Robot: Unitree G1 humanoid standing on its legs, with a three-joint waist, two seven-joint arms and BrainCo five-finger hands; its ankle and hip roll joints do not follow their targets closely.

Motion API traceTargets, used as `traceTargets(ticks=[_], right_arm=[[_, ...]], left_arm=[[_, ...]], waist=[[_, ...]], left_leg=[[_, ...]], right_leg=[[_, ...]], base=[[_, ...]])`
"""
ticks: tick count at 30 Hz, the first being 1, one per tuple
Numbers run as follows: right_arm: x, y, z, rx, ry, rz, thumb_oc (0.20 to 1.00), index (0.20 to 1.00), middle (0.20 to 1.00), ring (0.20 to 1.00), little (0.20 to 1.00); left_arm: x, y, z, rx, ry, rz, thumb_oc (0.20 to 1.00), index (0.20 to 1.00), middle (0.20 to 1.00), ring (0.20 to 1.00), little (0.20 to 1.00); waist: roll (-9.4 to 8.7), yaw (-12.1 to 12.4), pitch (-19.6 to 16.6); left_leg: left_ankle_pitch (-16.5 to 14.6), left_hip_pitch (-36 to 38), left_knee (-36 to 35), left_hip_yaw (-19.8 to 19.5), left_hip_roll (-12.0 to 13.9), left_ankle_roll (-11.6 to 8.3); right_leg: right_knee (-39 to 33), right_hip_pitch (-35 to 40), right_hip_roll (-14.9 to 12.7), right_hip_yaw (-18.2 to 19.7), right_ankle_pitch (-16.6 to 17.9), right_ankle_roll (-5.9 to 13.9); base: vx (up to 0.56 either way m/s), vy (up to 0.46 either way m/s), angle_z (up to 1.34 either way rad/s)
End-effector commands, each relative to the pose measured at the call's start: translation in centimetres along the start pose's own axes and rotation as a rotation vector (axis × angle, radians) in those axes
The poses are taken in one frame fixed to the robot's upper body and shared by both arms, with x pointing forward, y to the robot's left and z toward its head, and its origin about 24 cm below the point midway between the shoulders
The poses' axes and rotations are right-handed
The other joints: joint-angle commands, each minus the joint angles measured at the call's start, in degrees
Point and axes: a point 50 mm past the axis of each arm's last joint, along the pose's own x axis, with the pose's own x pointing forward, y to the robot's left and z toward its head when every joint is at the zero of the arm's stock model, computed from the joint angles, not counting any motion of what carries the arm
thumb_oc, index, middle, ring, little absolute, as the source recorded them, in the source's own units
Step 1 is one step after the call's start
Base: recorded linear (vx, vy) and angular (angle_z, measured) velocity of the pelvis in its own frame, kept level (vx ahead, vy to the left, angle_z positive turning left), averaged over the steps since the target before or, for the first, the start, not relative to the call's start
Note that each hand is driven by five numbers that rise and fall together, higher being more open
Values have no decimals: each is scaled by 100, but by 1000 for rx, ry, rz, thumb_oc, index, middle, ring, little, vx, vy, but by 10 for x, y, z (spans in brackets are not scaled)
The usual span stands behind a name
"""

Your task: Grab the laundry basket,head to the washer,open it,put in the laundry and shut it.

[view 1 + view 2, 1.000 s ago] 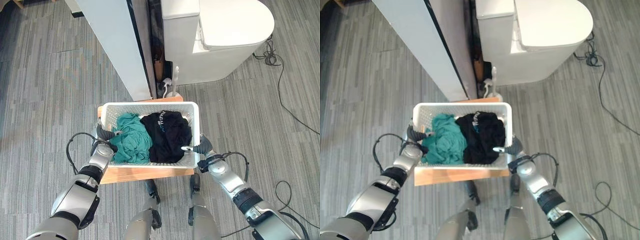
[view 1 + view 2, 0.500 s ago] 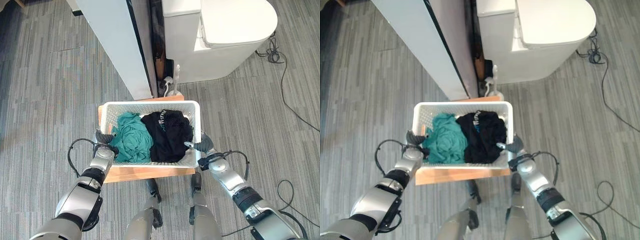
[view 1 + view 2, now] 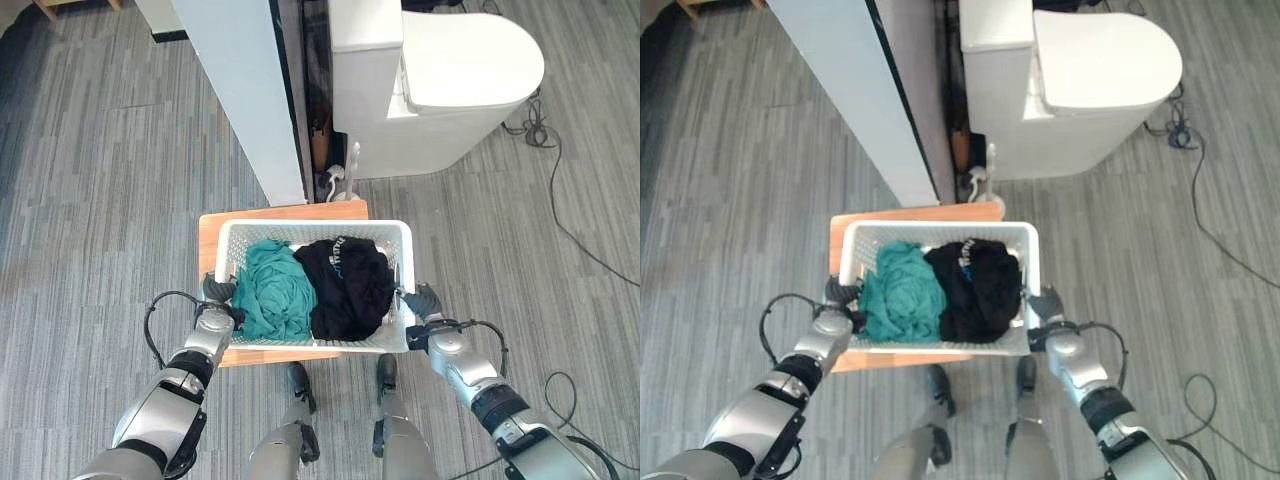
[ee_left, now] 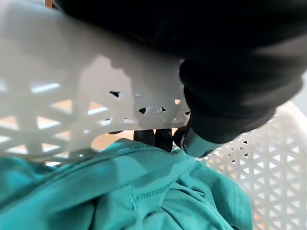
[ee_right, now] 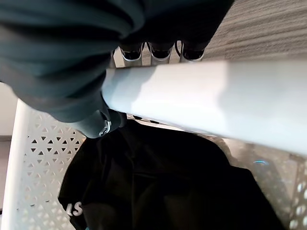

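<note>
White basket over a wooden stool, holding teal cloth beside black cloth. Gripped at each side rim by left hand and right hand, fingers curled.

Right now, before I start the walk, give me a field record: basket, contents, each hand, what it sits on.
basket: white laundry basket, upright
contents: teal garment on the robot's left side, black garment on its right
support: wooden stool, underneath the basket
left hand: left hand curled round the basket's left rim
right hand: right hand curled round the right rim
ahead: white toilet on the grey floor
</note>
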Motion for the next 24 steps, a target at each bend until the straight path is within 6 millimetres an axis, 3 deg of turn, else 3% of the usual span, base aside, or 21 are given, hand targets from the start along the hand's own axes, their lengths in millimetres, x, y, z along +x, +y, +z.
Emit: traceTargets(ticks=[1, 8, 9, 10, 18, 19, 21, 24], right_arm=[[-7, 78, 41, 383, -139, 267, 200, 200, 200, 200, 200], [-11, 78, 11, 731, 6, 175, 200, 200, 200, 200, 200], [-13, 74, 8, 719, 5, 167, 200, 200, 200, 200, 200], [-15, 69, -7, 669, 36, 163, 200, 200, 200, 200, 200], [-21, 43, -46, 386, 125, 182, 200, 200, 200, 200, 200], [-21, 43, -46, 386, 125, 182, 200, 200, 200, 200, 200], [-23, 20, -65, 338, 189, 138, 200, 200, 200, 200, 200], [-24, 17, -69, 344, 201, 136, 200, 200, 200, 200, 200]], left_arm=[[-22, -71, 18, -82, -33, -258, 200, 200, 200, 200, 200], [-42, -95, -5, -219, 61, -344, 200, 200, 200, 200, 200], [-44, -96, -5, -246, 60, -356, 200, 200, 200, 200, 200], [-47, -97, -12, -268, 77, -375, 200, 200, 200, 200, 200], [-49, -86, -37, -248, 119, -368, 200, 200, 200, 200, 200], [-49, -86, -37, -248, 119, -368, 200, 200, 200, 200, 200], [-49, -76, -54, -248, 168, -363, 200, 200, 200, 200, 200], [-50, -74, -60, -228, 185, -373, 200, 200, 200, 200, 200]], waist=[[-119, 44, 38], [-97, 112, -54], [-82, 123, -61], [-72, 136, -79], [-151, 152, -242], [-150, 151, -236], [-198, 128, -429], [-205, 125, -509]], left_leg=[[10, -94, 61, -561, 286, -607], [-104, 531, 61, -631, 231, -579], [-111, 617, 61, -636, 233, -577], [-135, 759, 61, -628, 232, -565], [-182, 1250, 61, -613, 289, -545], [-183, 1258, 61, -614, 289, -545], [-255, 1595, 61, -561, 315, -561], [-290, 1710, 61, -504, 318, -547]], right_leg=[[-18, 116, -581, -177, 479, 405], [-18, 823, -657, -295, 329, 393], [-18, 912, -665, -322, 309, 393], [-18, 1067, -672, -366, 279, 392], [-18, 1585, -611, -473, 177, 375], [-18, 1593, -610, -474, 175, 375], [-18, 1896, -547, -521, 83, 357], [-18, 1959, -537, -517, 70, 364]], base=[[0, 0, 0], [30, -12, 5], [23, -5, 13], [20, -4, 15], [13, -18, 5], [3, -73, 1], [27, -79, 2], [24, -20, 1]])
